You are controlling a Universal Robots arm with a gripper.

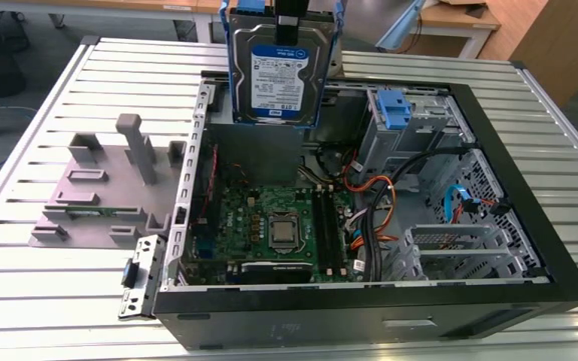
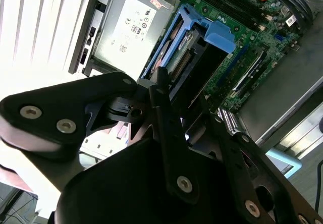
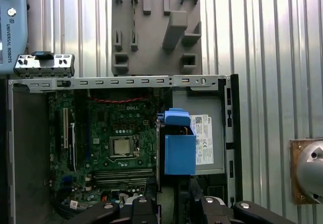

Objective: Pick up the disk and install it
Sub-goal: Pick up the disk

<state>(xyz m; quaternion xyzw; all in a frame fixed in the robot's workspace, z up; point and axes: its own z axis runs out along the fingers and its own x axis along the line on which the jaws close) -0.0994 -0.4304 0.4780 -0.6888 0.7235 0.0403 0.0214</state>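
Silver disk [image 1: 284,79], blue-railed, long axis upright, upper centre of the exterior view, grasped at its top edge by the pincer [image 1: 287,30], over the open computer case [image 1: 369,320].

The gripper [image 2: 182,90] is matte black in the second wrist view: broad rounded link plates [image 2: 75,100] and slim straight fingers [image 2: 169,128], pinned at the joints by silver socket-head screws [image 2: 184,184].

Hand [image 2: 182,97] clamps disk [image 2: 177,52] over motherboard [image 2: 242,17].
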